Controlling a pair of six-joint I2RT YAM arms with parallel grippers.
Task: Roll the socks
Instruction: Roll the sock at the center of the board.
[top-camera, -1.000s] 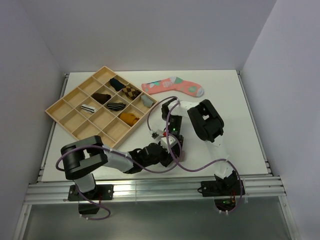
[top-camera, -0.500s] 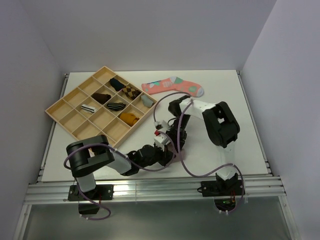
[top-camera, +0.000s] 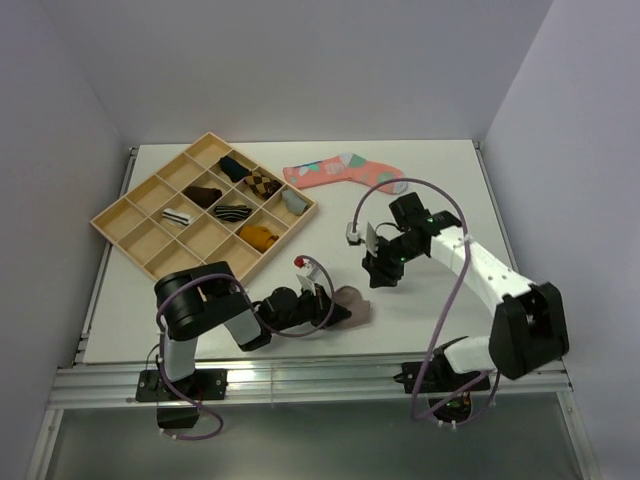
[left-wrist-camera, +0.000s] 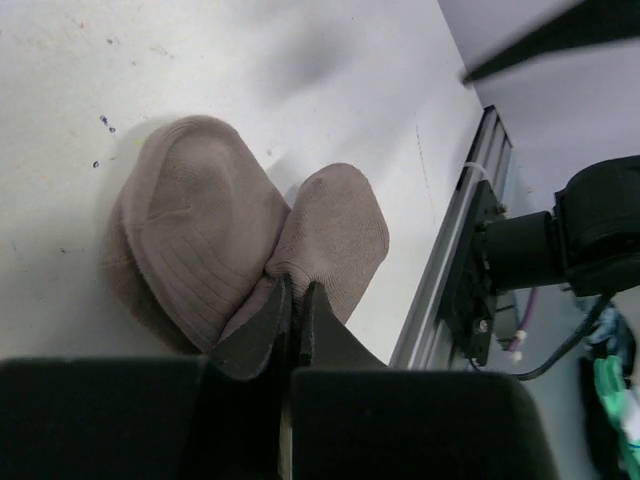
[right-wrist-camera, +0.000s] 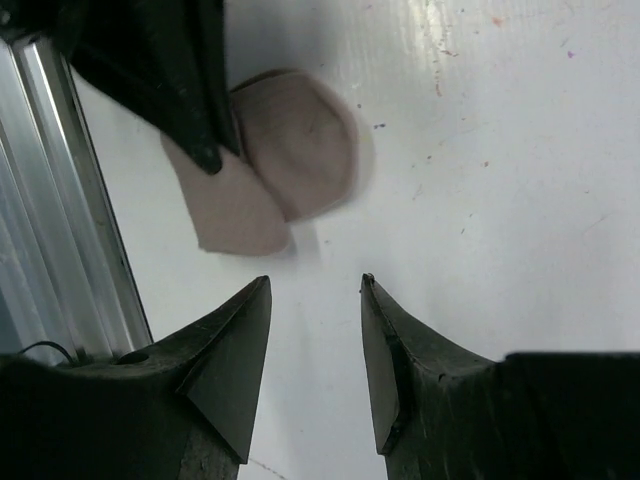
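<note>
Near the front edge of the table (top-camera: 450, 190), my left fingers (left-wrist-camera: 283, 315) are pinched tight on a fold of the bunched taupe-brown sock (left-wrist-camera: 190, 235), which lies on the white surface. Close by, my right fingers (right-wrist-camera: 245, 330) hang parted and empty above the table.

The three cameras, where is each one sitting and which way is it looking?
Top external: above and behind the bases, looking down at the table; both arms show, left gripper and right gripper.
Left wrist: on the left arm, looking along its shut fingers at the taupe sock.
Right wrist: on the right arm, looking down past its open fingers at the table.
Shared: both wrist views show the taupe sock; the right also catches the left gripper.
</note>
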